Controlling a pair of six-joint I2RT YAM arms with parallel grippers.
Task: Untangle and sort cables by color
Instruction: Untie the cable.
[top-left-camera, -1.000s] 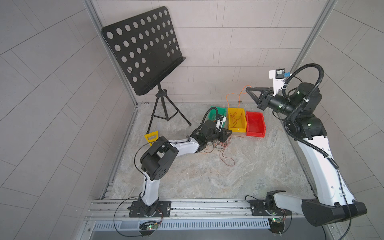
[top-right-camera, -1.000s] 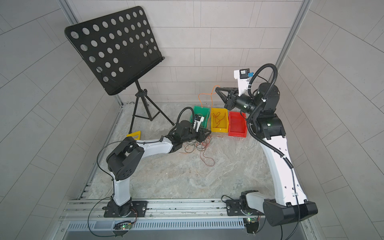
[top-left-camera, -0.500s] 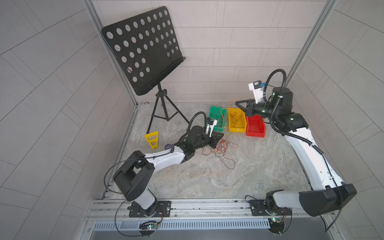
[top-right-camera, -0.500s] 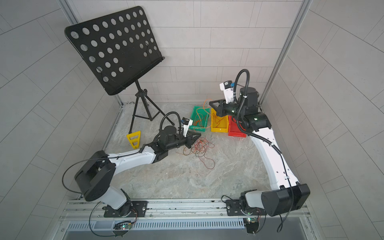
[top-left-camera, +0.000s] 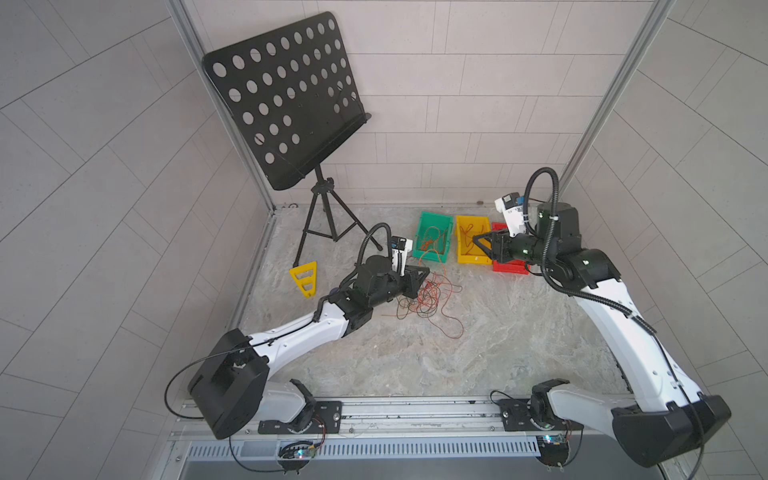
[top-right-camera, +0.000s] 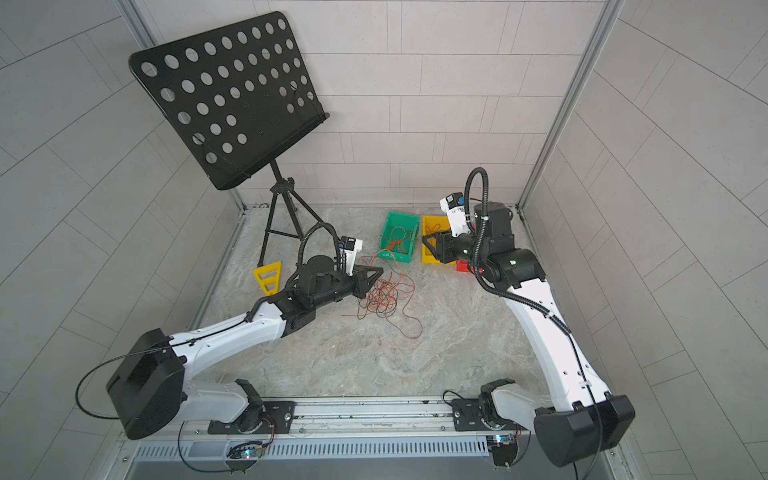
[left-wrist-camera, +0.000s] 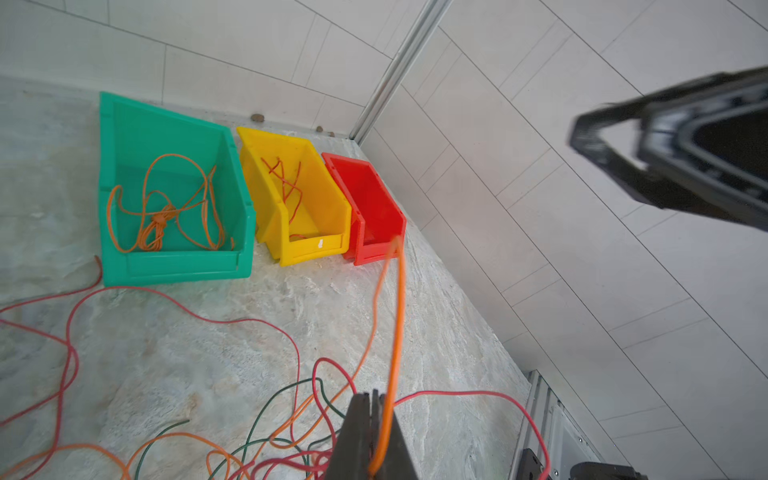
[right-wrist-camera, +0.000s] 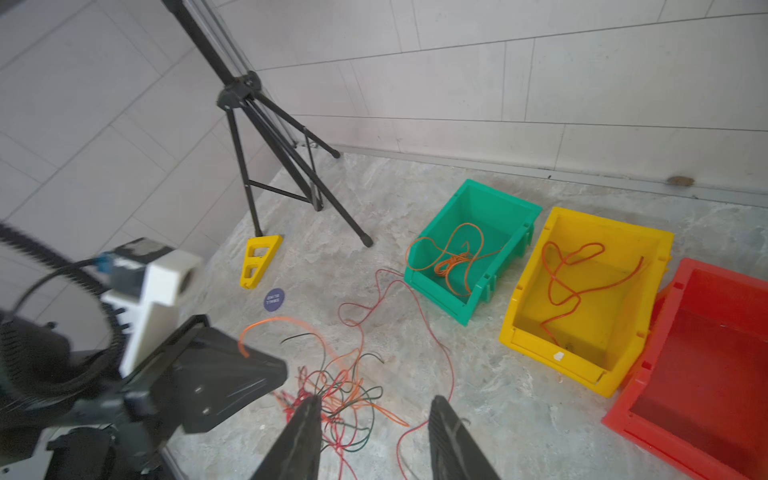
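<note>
At the tangle (top-left-camera: 419, 297) edge, left gripper (left-wrist-camera: 370, 411) tight on 1 orange cable (left-wrist-camera: 397, 316); right gripper (right-wrist-camera: 376, 401) part-open, empty, beside yellow bin (top-left-camera: 467, 260).

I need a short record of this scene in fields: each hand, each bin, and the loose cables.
Left hand: shut on a thin orange cable
Right hand: open, holding nothing
Green plastic bin: orange cables inside
Yellow plastic bin: red cable inside
Red plastic bin: no cable seen
Tangle of red, orange and dark cables: on the marbled table
</note>
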